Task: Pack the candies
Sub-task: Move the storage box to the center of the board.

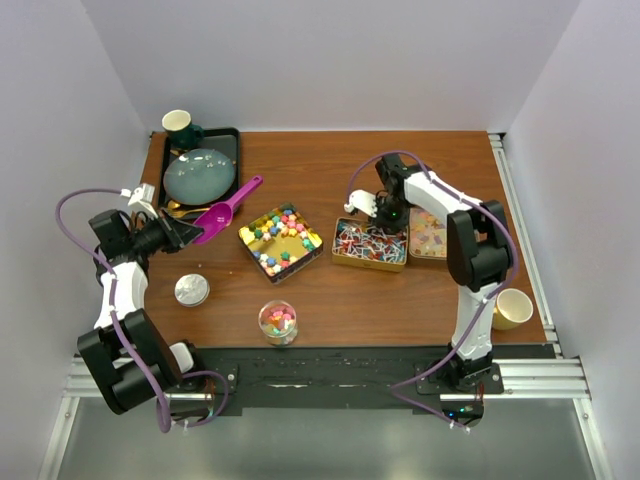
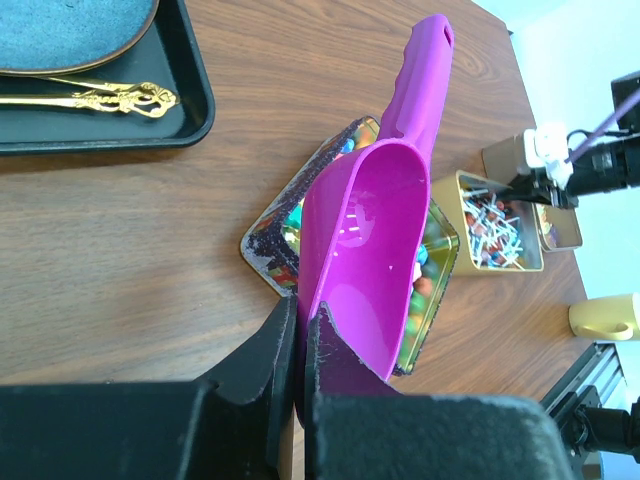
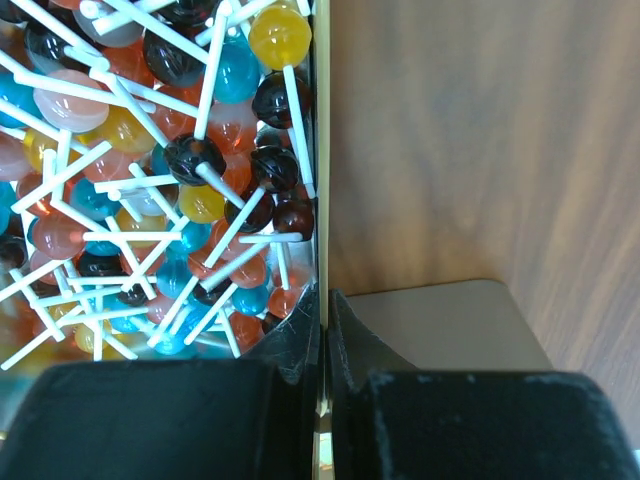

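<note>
Multicolour chunky candies [image 1: 281, 242] partly fill a gold square tin [image 1: 250, 232] at mid-table; they also show behind the scoop in the left wrist view [image 2: 428, 268]. A second gold tin [image 1: 352, 258] holds red, white and blue lollipops [image 1: 368, 241], close up in the right wrist view [image 3: 150, 150]. My left gripper [image 1: 186, 235] [image 2: 303, 315] is shut on the bowl rim of the empty purple scoop [image 1: 226, 209] [image 2: 375, 225], left of the candy tin. My right gripper [image 1: 398, 228] [image 3: 322, 300] is shut on the lollipop tin's wall [image 3: 321, 150].
A third tin [image 1: 428, 235] sits right of the lollipop tin. A small glass jar [image 1: 277, 322] with some candies and a silver lid [image 1: 191, 290] stand near the front. A black tray [image 1: 232, 150] with a blue plate and a green cup is back left. A yellow cup [image 1: 512, 308] is front right.
</note>
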`<state>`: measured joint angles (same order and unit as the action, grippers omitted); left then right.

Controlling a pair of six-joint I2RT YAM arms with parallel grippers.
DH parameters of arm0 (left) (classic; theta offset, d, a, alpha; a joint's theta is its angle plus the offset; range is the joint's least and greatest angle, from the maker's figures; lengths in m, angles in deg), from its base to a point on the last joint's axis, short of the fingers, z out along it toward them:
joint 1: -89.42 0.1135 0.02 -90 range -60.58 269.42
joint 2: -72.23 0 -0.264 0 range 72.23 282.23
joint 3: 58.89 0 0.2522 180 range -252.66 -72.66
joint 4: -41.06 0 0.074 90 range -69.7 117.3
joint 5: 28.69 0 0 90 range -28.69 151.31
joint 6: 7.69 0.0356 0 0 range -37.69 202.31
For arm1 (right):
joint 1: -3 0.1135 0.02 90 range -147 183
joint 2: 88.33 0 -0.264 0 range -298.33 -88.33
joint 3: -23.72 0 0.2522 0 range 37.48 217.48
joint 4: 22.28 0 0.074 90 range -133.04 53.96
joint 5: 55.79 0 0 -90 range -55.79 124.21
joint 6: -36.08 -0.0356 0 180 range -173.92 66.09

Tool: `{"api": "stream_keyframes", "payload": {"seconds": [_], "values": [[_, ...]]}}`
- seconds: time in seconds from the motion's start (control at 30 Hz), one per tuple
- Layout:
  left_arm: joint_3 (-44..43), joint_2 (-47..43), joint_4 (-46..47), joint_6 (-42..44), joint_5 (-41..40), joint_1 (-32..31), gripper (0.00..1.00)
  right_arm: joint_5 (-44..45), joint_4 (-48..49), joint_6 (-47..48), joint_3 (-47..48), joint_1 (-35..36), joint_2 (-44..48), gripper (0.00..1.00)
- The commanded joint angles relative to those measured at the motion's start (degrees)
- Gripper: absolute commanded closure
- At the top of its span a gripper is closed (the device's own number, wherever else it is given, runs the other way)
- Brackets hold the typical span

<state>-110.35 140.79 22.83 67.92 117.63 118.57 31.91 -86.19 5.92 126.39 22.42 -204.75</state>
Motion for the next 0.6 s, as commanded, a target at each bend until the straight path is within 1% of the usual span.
{"api": "stream_keyframes", "payload": {"seconds": [0.0, 0.2, 0.33, 0.4, 0.57], "values": [[0.34, -0.61, 3.06, -0.90, 1.43, 0.47, 1.00, 2.57, 0.32, 7.84, -2.50, -0.35, 4.62, 1.00], [0.60, -0.44, 3.68, -1.51, 1.34, 0.47, 1.00, 2.48, -1.26, 4.51, -1.45, 1.93, 5.15, 1.00], [0.52, -0.44, 3.59, -1.87, 1.52, 0.47, 1.00, 1.25, -1.70, 0.30, -1.10, 5.97, 4.98, 1.00], [0.43, -0.44, 5.42, -1.95, 1.60, 0.47, 1.00, 0.90, -2.40, -2.16, -0.14, 7.64, 3.93, 1.00], [0.08, -0.53, 5.35, -2.13, 2.04, 0.47, 1.00, -0.42, -3.03, -7.09, 3.02, 9.76, 0.85, 1.00]]}}
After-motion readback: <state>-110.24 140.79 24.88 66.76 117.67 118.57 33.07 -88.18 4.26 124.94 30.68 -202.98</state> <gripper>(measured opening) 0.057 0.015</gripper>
